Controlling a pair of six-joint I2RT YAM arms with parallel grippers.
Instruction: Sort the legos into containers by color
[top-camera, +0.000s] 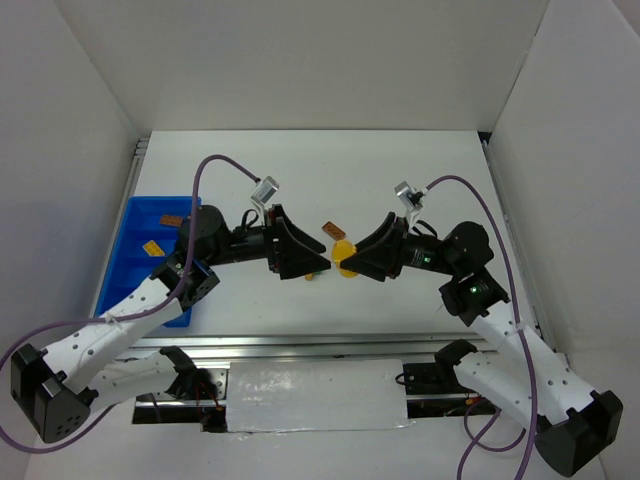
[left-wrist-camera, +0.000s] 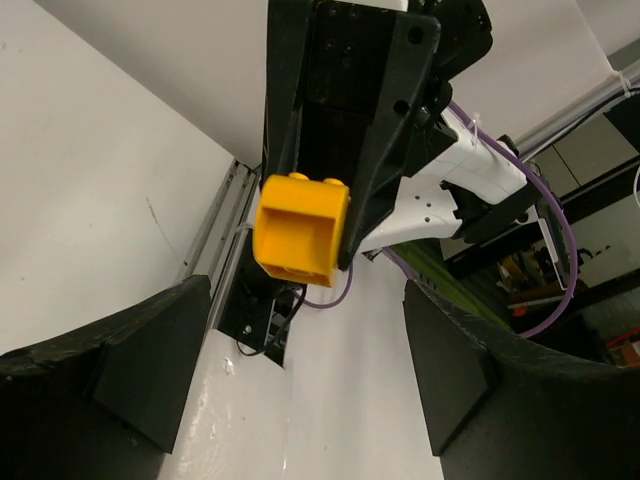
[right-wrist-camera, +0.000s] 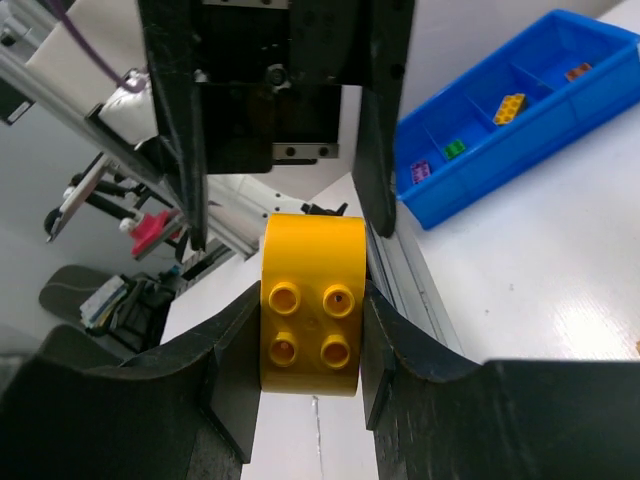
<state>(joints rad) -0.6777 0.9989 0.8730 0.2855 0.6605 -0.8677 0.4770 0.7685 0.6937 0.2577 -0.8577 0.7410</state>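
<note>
A yellow lego (right-wrist-camera: 310, 320) with four studs is clamped between the pads of my right gripper (right-wrist-camera: 310, 335), held above the table. From above, that lego (top-camera: 343, 257) hangs at table centre, where my left gripper (top-camera: 316, 262) faces my right gripper (top-camera: 352, 260) tip to tip. In the left wrist view the same lego (left-wrist-camera: 300, 240) sits beyond my left gripper (left-wrist-camera: 300, 370), whose fingers stand wide apart and empty. The blue tray of containers (top-camera: 132, 262) lies at the left. It (right-wrist-camera: 530, 125) holds purple (right-wrist-camera: 420, 170), green (right-wrist-camera: 455, 148), yellow (right-wrist-camera: 508, 106) and orange (right-wrist-camera: 578, 71) legos in separate compartments.
A brown-orange lego (top-camera: 331, 231) lies loose on the table just behind the two grippers. A small yellow piece (top-camera: 311, 277) lies below the left fingers. White walls enclose the table, and a metal rail (top-camera: 300, 345) runs along its near edge.
</note>
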